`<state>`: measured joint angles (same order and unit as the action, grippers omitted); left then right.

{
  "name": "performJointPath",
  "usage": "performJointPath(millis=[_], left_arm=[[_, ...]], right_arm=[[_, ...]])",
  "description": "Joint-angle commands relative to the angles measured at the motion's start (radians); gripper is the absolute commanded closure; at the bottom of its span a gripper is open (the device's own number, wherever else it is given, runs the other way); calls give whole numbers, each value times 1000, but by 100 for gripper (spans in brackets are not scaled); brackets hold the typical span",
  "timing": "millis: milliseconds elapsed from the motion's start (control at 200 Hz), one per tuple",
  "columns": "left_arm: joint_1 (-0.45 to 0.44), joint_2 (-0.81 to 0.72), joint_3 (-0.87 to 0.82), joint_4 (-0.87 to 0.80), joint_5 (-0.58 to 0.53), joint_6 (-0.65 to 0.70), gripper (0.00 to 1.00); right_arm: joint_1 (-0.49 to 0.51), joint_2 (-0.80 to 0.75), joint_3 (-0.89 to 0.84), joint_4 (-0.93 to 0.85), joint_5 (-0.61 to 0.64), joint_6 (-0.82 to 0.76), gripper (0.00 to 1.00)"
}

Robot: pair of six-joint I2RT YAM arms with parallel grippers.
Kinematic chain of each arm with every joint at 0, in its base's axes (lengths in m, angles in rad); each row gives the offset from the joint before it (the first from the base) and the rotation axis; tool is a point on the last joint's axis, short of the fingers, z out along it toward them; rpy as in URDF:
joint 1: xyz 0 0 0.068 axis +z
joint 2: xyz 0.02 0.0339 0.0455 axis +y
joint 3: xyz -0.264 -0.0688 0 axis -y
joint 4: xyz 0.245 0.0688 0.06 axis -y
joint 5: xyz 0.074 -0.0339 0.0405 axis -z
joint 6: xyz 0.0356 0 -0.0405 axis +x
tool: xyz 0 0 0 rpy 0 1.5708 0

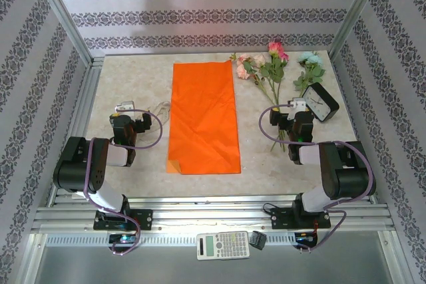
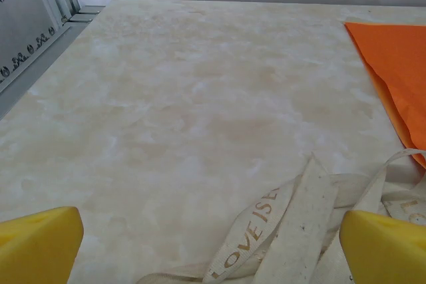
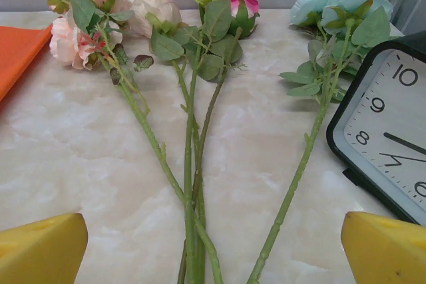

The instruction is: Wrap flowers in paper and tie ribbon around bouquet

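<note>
The left jaws stand released, their yellow pads (image 2: 40,244) spread wide with nothing between them but bare marbled beige table (image 1: 133,157) and cloth. Just ahead of these jaws, toward the right-hand pad, lies the long narrow off-white fabric ribbon (image 2: 286,231), loose and looped on itself, with gold lettering along one strand. Its strands run slantwise, from near the jaws' middle up and away to the right. Farther right of the left jaws, the large bright orange rectangular sheet of thin creased paper (image 1: 203,118) lies flat. Its long axis runs straight ahead, from the near edge of the table toward the far wall, and its near-left corner is folded over. One loop of ribbon reaches the paper's edge.

The right jaws are also released, and their yellow pads (image 3: 40,251) hold nothing. The small bunch of artificial flowers (image 3: 193,131), on long thin green stems, lies on the table with the stem ends drawn together between the open jaws, touching neither pad. The stems fan out ahead, so the peach, pink, magenta and light-blue blooms point away from the jaws, toward the far wall. The light-blue stem leans off to the right. Just beyond the right-hand pad sits a black square clock (image 3: 393,131) with a white face, close beside that stem. The orange paper shows ahead and left of these jaws.
</note>
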<state>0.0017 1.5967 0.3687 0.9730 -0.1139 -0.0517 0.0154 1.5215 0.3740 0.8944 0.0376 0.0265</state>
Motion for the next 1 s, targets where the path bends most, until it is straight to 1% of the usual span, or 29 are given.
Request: performJointPath(millis=[0, 614, 664, 754, 784, 829, 864, 899, 929, 979, 994], left_arm=[[-4, -7, -10, 28, -14, 13, 1], [-5, -7, -10, 26, -15, 13, 1], [-5, -6, -8, 23, 1, 17, 1], [-5, -6, 8, -9, 64, 41, 1], [-4, -7, 17, -23, 78, 46, 1], [-4, -10, 13, -17, 72, 46, 1], [-5, -23, 2, -1, 60, 43, 1], [-14, -70, -8, -24, 50, 52, 1], [-36, -132, -2, -88, -5, 62, 1], [-81, -246, 32, -229, -109, 76, 1], [-90, -280, 48, -277, -137, 64, 1]], right_arm=[[-1, -4, 7, 20, 7, 5, 2], [-2, -4, 8, 20, 5, 6, 2], [-2, -3, 8, 20, 6, 6, 2], [-3, -4, 7, 21, 5, 5, 2], [4, -9, 3, 28, 35, 7, 2], [33, -39, -7, 39, 131, 7, 2], [61, -95, 0, -21, 219, -5, 2], [82, -162, 16, -100, 257, -24, 2], [110, -219, 37, -178, 293, -41, 2], [154, -302, 68, -229, 336, -75, 2], [180, -336, 92, -259, 369, -79, 2]])
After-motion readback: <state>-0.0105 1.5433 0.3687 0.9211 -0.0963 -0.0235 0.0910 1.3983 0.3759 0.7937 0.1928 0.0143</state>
